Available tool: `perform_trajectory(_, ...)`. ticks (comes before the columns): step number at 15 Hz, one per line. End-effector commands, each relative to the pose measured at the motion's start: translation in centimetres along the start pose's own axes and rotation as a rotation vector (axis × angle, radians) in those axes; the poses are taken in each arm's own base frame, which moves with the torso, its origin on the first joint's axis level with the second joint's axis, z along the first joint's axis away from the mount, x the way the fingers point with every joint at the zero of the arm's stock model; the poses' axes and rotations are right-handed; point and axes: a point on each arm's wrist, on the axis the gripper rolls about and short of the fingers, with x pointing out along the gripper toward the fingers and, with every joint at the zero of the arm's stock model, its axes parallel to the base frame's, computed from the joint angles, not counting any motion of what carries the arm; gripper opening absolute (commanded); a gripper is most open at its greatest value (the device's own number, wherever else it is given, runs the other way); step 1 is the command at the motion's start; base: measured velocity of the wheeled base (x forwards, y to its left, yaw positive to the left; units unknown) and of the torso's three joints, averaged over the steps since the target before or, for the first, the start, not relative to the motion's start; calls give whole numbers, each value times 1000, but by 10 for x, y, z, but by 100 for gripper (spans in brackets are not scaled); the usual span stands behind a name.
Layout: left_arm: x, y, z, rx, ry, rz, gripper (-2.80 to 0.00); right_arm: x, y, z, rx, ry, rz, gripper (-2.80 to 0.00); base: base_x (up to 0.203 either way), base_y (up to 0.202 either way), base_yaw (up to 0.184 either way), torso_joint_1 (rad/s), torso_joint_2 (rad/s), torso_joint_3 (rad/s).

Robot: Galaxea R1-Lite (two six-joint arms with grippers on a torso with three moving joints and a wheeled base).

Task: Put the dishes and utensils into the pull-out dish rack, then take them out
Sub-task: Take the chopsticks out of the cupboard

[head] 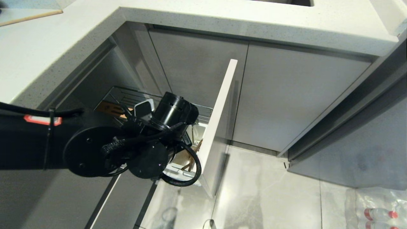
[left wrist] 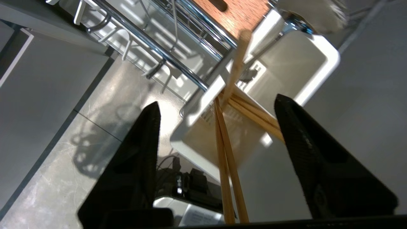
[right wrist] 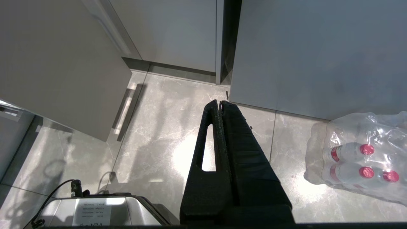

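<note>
Light-wood chopsticks (left wrist: 227,152) in smooth glossy white plastic cup (left wrist: 321,66), shiny chrome wire rack (left wrist: 152,44), brown wood-grain strip (left wrist: 241,14), polished marble-look floor (right wrist: 159,133).

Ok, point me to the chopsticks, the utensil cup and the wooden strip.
chopsticks (left wrist: 226,165): left wrist view, on the paired shafts.
utensil cup (left wrist: 329,60): left wrist view, on its white rim.
wooden strip (left wrist: 241,16): left wrist view, on its brown face beside the slot.
</note>
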Motion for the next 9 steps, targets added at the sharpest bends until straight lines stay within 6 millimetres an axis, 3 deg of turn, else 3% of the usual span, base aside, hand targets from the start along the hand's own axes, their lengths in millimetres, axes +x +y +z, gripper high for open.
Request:
perform_trajectory(1, 16, -1, -6, 5, 3, 39, 0, 0, 0, 0, 0, 2, 0, -280, 0, 0, 0, 0, 0, 0)
perform_trajectory(5, 42, -2, -3, -11, -31, 59, 0, 0, 0, 0, 0, 2, 0, -280, 0, 0, 0, 0, 0, 0)
perform_trajectory(9, 50, -3, -1, -15, -33, 71, 0, 0, 0, 0, 0, 2, 0, -280, 0, 0, 0, 0, 0, 0)
